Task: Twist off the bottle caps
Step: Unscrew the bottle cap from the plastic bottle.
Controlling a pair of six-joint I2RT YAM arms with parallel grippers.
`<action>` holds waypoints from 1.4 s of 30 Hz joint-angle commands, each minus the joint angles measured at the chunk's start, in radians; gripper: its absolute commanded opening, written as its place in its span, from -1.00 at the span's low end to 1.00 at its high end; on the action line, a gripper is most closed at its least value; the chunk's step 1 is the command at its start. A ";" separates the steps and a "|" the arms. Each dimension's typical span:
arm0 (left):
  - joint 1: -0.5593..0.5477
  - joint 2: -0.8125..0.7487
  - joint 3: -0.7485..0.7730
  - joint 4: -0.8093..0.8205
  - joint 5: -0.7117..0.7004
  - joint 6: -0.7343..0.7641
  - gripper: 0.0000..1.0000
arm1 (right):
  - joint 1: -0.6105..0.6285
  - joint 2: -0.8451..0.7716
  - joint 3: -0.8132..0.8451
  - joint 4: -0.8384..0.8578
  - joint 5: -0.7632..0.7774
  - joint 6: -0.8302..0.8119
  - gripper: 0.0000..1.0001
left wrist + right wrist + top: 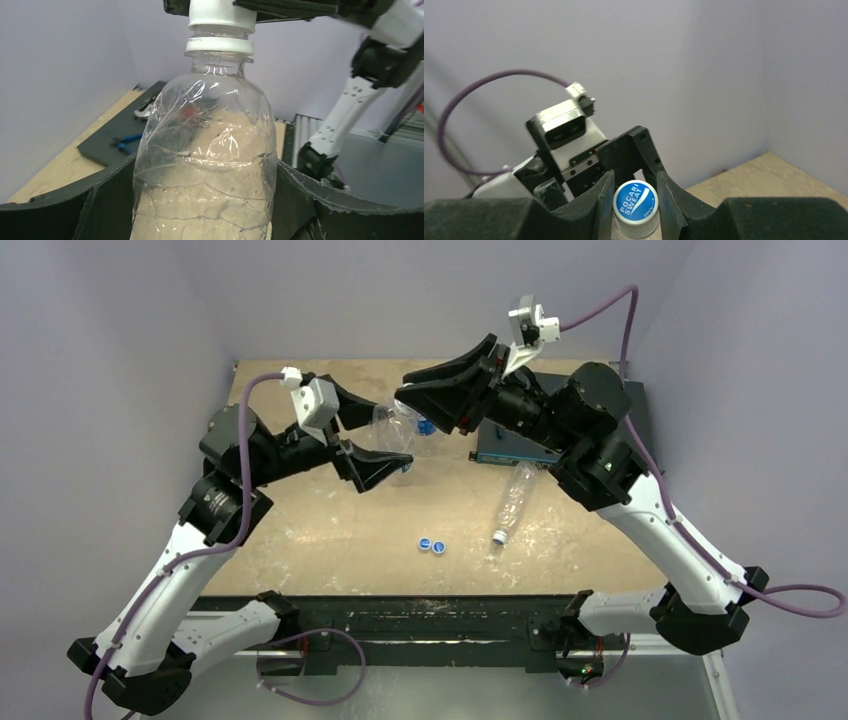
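The left fingers (100, 205) stand wide around the body of a clear, crinkled bottle (205, 165) with no label and hold it. The right fingers (670, 200) are closed on its cap (636, 201). The bottle is lifted above the worktop (330, 530), behind the two loose caps (431, 545). A second bottle (512, 502) lies to the right of these caps. We judge the held bottle light, thin and easy to crush, so we would grip the body gently and turn only the stiff cap. On the cap's top we read "POCARI SWEAT" and "OPEN".
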 commanded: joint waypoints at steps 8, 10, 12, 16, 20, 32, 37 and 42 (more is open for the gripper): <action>0.008 0.015 0.012 0.367 0.469 -0.383 -1.00 | 0.001 -0.004 -0.014 0.269 -0.569 0.009 -1.00; 0.008 0.017 0.011 0.383 0.486 -0.405 -1.00 | 0.001 0.003 -0.003 0.275 -0.596 0.009 -1.00; 0.008 0.018 0.007 0.394 0.500 -0.418 -1.00 | 0.001 0.016 0.024 0.254 -0.630 -0.006 -1.00; 0.008 0.013 0.007 0.367 0.482 -0.388 -1.00 | 0.001 0.036 0.089 0.114 -0.562 -0.081 -0.82; 0.008 0.010 0.022 0.261 0.401 -0.252 -1.00 | 0.001 0.004 0.077 0.058 -0.324 -0.103 0.11; 0.008 0.003 0.045 0.008 -0.060 0.083 -1.00 | 0.008 -0.064 0.077 0.001 0.093 -0.063 0.98; 0.008 0.009 0.048 0.007 -0.177 0.126 -1.00 | 0.050 0.006 0.135 -0.127 0.344 -0.015 0.98; 0.008 0.010 0.051 0.002 -0.193 0.142 -1.00 | 0.102 0.086 0.215 -0.186 0.466 -0.003 0.93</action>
